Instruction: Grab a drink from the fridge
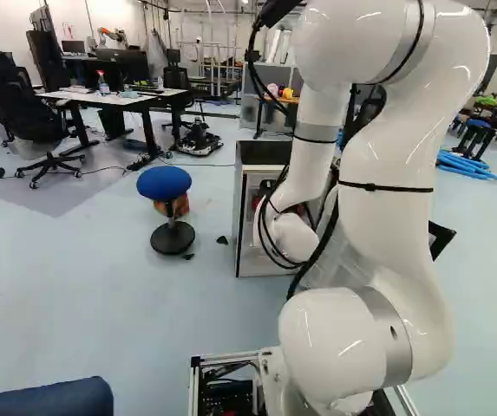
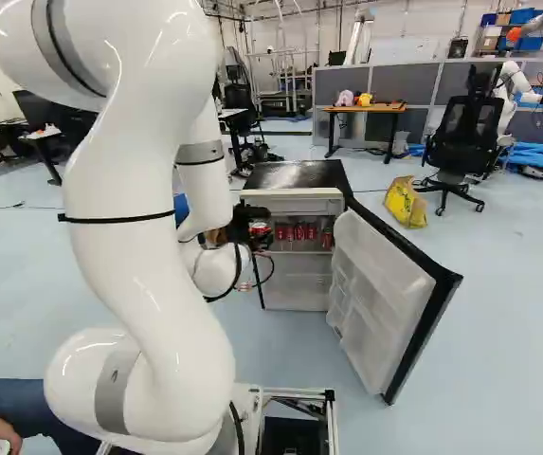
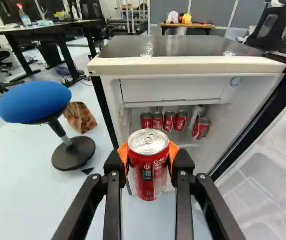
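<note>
Your grip: the gripper [image 2: 259, 229] has its fingers [image 3: 173, 150] clasping a red can [image 3: 147, 172] from two sides, orange pads against it.
Your drink: that can, top end up, outside the fridge [image 3: 182, 65] and in front of its opening.
Fridge door: you have the door [image 2: 385, 294] standing wide open, at the right of the right base view.
Shelf inside: you can see more red cans [image 3: 168, 121] in a row, the end one tilted.
Beside the fridge: a blue stool [image 3: 35, 101], with a patterned bag [image 3: 80, 117] near it.
</note>
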Robot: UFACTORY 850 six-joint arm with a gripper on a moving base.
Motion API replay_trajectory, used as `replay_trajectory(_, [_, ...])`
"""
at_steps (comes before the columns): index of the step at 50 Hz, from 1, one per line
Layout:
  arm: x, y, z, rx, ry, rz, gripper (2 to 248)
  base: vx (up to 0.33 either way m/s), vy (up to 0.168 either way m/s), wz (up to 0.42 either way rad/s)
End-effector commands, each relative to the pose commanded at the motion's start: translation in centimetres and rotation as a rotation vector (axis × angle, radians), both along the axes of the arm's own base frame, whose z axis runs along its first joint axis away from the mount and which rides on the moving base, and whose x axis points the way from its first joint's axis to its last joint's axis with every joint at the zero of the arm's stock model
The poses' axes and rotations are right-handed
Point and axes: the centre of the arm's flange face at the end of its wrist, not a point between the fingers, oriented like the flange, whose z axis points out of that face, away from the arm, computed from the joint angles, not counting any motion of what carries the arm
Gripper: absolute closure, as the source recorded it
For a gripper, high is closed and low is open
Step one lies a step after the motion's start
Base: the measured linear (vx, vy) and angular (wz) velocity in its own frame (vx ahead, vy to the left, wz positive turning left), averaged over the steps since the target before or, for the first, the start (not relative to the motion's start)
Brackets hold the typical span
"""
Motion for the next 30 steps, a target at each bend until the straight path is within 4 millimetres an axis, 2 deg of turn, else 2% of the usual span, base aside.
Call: replay_trajectory(30, [-0.6, 0.0, 2.7, 0.002, -0.039, 0.0, 152, 0.0, 0.0, 0.0])
